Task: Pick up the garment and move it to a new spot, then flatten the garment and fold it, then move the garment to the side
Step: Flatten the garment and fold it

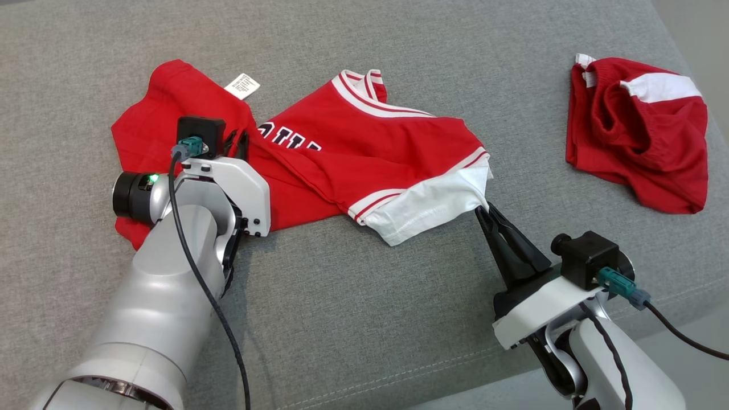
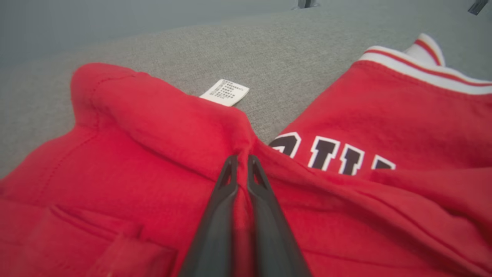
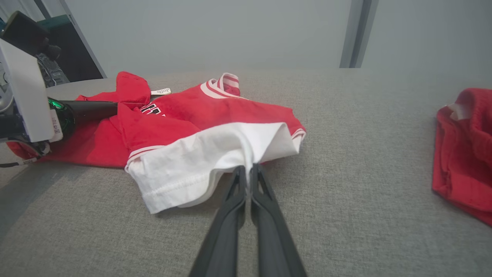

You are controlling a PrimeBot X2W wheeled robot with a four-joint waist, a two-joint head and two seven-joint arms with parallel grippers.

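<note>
Grey fabric surface (image 1: 353, 307) under everything. At left, the left gripper (image 2: 242, 159) reaches over the crumpled red end of the garment (image 1: 364, 148), fingers nearly together, a ridge of red cloth pinched between the tips. A white care label (image 1: 242, 85) lies just beyond that bunch, on the grey. The garment spreads rumpled across the middle: dark, white-edged lettering (image 1: 287, 139) partly folded under, striped collar trim (image 1: 364, 85) on the far side, white sleeve (image 1: 433, 205) toward the near right. The right gripper (image 1: 484, 212) is clamped on that sleeve's edge, tips gripping white cloth. Well apart at far right, a second red-and-white garment (image 1: 638, 131) lies in a heap.
</note>
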